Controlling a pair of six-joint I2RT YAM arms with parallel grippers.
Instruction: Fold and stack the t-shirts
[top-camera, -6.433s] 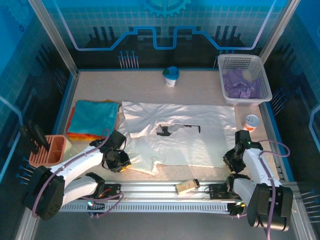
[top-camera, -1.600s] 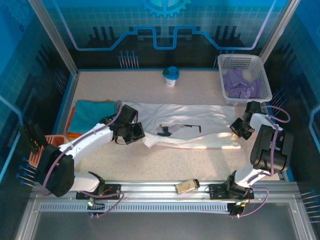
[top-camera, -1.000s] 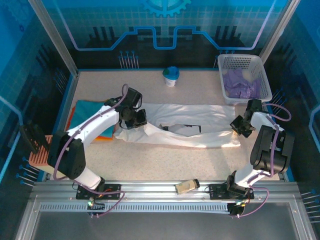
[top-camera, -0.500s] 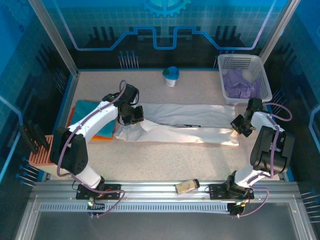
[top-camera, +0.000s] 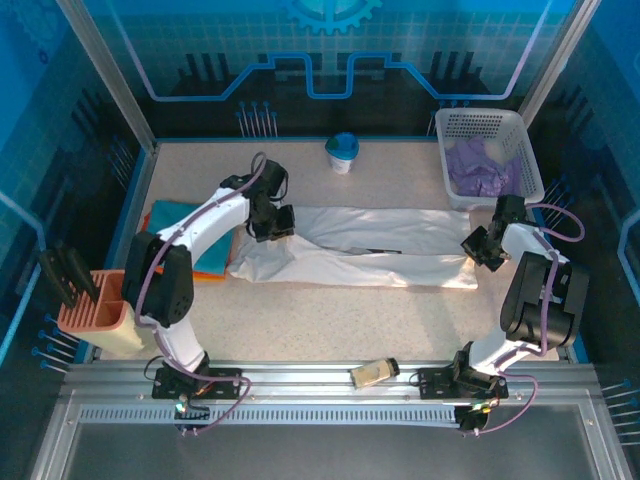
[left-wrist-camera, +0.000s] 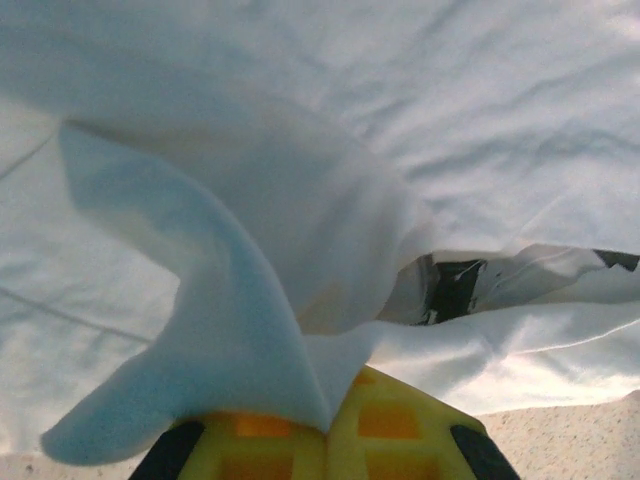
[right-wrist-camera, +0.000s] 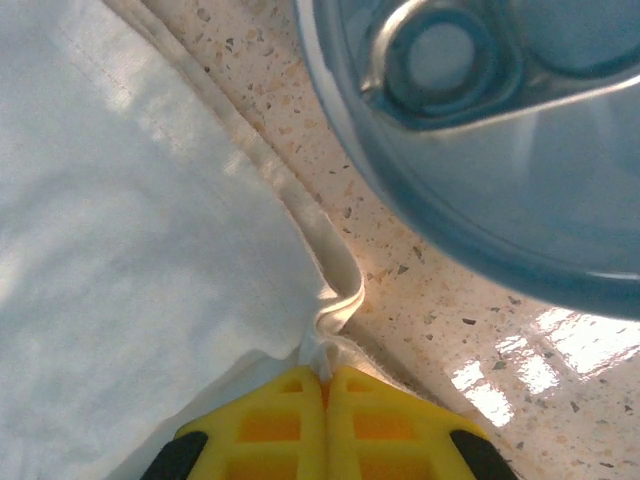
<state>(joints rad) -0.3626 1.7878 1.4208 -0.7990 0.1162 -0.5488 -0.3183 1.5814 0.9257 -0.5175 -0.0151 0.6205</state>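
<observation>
The white t-shirt (top-camera: 380, 250) lies across the middle of the tabletop (top-camera: 330, 330) as a long band, doubled over lengthwise. The left gripper (top-camera: 272, 222) is clamped on its left end and the right gripper (top-camera: 482, 248) on its right end. In the left wrist view the yellow fingers (left-wrist-camera: 260, 440) pinch a bunched flap of white cloth, and in the right wrist view the fingers (right-wrist-camera: 280, 420) nip the hemmed corner.

The step in hand looks like laying the carried edge down to finish this lengthwise fold. To do it well, both ends should come down level with each other, with the cloth taut enough between them that the top layer lands flat. The left end is rumpled and lifted, so it needs a slight outward pull before release.

On the right, a round blue-tinted vessel (right-wrist-camera: 480, 150), possibly a cup though the view is too close to be sure, sits just beside the hem. That arm should lower straight down and not sweep sideways.

The teal t-shirt (top-camera: 172, 220) lies folded at the left, beside the left arm. A pale purple t-shirt (top-camera: 480, 168) waits in the basket (top-camera: 478, 115) at the far right.
</observation>
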